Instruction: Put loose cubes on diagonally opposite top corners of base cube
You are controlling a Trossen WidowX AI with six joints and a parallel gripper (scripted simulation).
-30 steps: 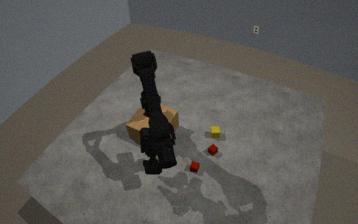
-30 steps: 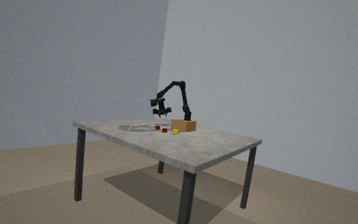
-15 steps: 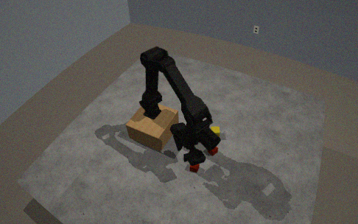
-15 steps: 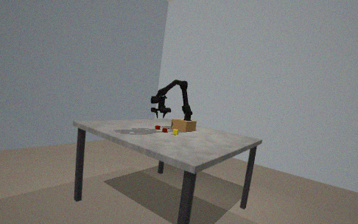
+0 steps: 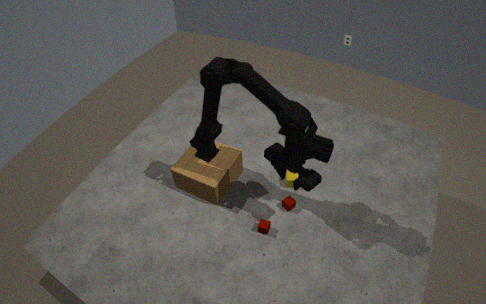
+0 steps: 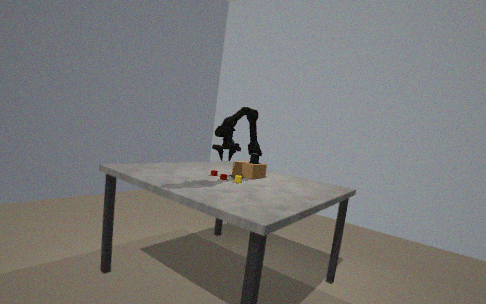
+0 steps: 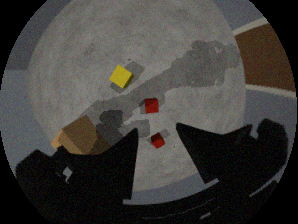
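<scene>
The yellow base cube (image 5: 291, 180) (image 6: 238, 179) (image 7: 121, 76) sits on the table, partly covered by the gripper in the top view. One loose red cube (image 5: 288, 203) (image 6: 224, 176) (image 7: 151, 105) lies near it. The other loose red cube (image 5: 264, 226) (image 6: 214, 173) (image 7: 157, 140) lies farther from the yellow cube. All three stand apart, with nothing on top of them. My gripper (image 6: 226, 159) (image 7: 157, 128) is open and empty, pointing down, above table height. In the wrist view the farther red cube shows just beyond the gap between the fingertips.
A cardboard-brown box (image 5: 198, 179) (image 6: 254, 171) (image 7: 79, 136) stands at the arm's base, to the left of the cubes in the top view. The grey table (image 5: 138, 250) (image 6: 273, 205) carries the arm's shadow across the area around the cubes.
</scene>
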